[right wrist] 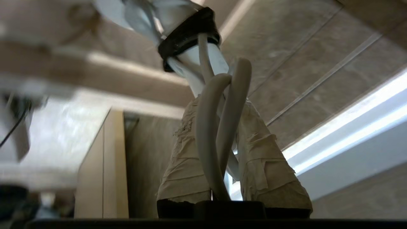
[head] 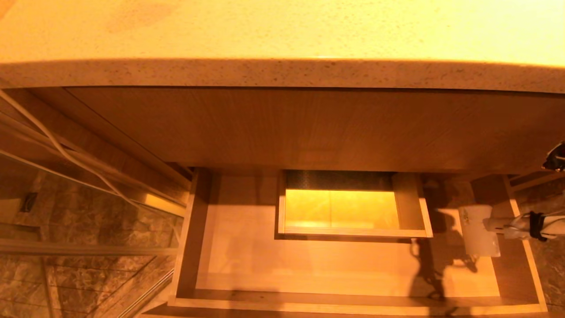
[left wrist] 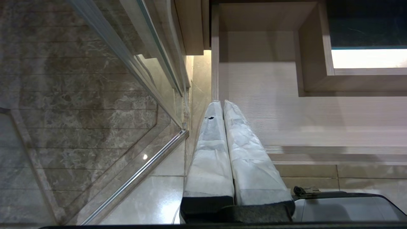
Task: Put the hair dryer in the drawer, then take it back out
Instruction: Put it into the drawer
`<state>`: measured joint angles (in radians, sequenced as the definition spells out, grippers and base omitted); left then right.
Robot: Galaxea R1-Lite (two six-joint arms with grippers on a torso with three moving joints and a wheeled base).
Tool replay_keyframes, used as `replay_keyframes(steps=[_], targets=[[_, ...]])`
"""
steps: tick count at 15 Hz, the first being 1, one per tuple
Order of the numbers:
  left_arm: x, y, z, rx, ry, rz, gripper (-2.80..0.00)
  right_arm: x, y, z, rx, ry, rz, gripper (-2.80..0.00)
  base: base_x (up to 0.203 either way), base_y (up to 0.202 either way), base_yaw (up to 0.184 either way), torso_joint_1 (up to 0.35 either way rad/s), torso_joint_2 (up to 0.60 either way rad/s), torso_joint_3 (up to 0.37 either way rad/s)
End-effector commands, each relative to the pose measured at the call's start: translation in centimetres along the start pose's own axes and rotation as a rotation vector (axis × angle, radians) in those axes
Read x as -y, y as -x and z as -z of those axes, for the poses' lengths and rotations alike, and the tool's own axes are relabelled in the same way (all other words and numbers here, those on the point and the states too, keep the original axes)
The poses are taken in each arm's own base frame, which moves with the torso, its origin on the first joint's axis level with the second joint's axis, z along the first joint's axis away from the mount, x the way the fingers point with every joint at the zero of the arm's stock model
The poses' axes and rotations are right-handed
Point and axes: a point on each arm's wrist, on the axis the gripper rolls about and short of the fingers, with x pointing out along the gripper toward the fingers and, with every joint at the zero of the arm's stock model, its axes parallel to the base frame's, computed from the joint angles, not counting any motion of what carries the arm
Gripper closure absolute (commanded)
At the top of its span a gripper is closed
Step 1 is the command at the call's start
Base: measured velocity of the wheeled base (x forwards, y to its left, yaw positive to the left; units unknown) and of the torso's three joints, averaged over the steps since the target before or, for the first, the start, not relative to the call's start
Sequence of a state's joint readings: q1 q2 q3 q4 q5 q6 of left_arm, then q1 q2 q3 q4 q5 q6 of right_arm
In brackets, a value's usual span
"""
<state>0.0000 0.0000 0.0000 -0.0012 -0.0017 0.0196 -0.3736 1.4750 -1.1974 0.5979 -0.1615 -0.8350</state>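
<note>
The drawer (head: 247, 269) stands pulled out below the counter, light wood with a boxed rectangular cutout (head: 353, 232) in its middle. A white hair dryer (head: 479, 229) is over the drawer's right end, its handle pointing right and bound by a black band (head: 535, 226). Whether it touches the drawer floor I cannot tell. In the right wrist view my right gripper (right wrist: 221, 103) is shut on the hair dryer's grey cord, with loops of it lying between its taped fingers. My left gripper (left wrist: 222, 103) hangs shut and empty near the drawer's left front corner.
A speckled stone countertop (head: 282, 73) overhangs a taller plain wood panel (head: 309, 128) above the drawer. To the left are a glass door with a metal rail (head: 88, 249), a white cable (head: 66, 152) and marble floor tiles (head: 66, 212). A dark object (head: 557, 157) shows at the right edge.
</note>
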Motion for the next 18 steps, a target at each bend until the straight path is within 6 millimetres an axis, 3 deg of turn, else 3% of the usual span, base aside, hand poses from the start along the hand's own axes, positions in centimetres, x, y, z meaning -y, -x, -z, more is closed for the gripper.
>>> replay_keyframes(steps=[1, 5, 9, 13, 18], targets=[[0.0, 0.0, 0.0, -0.003, 0.000, 0.000, 0.00, -0.7, 2.2, 1.2, -0.015, 0.013, -0.013, 0.00, 0.000, 0.000, 0.000, 0.000, 0.00, 0.000], [0.0, 0.0, 0.0, -0.001, 0.000, 0.000, 0.00, -2.1, 4.0, 2.9, -0.103, 0.041, -0.106, 0.00, 0.000, 0.000, 0.000, 0.000, 0.00, 0.000], [0.0, 0.0, 0.0, -0.001, 0.000, 0.000, 0.00, -2.7, 4.0, 3.6, -0.181, 0.093, -0.178, 0.00, 0.000, 0.000, 0.000, 0.000, 0.00, 0.000], [0.0, 0.0, 0.0, -0.001, 0.000, 0.000, 0.00, -3.0, 2.5, 3.7, -0.293, 0.107, -0.271, 0.00, 0.000, 0.000, 0.000, 0.000, 0.00, 0.000], [0.0, 0.0, 0.0, -0.001, 0.000, 0.000, 0.00, -2.0, -0.9, 3.0, -0.364, 0.095, -0.341, 0.00, 0.000, 0.000, 0.000, 0.000, 0.00, 0.000]])
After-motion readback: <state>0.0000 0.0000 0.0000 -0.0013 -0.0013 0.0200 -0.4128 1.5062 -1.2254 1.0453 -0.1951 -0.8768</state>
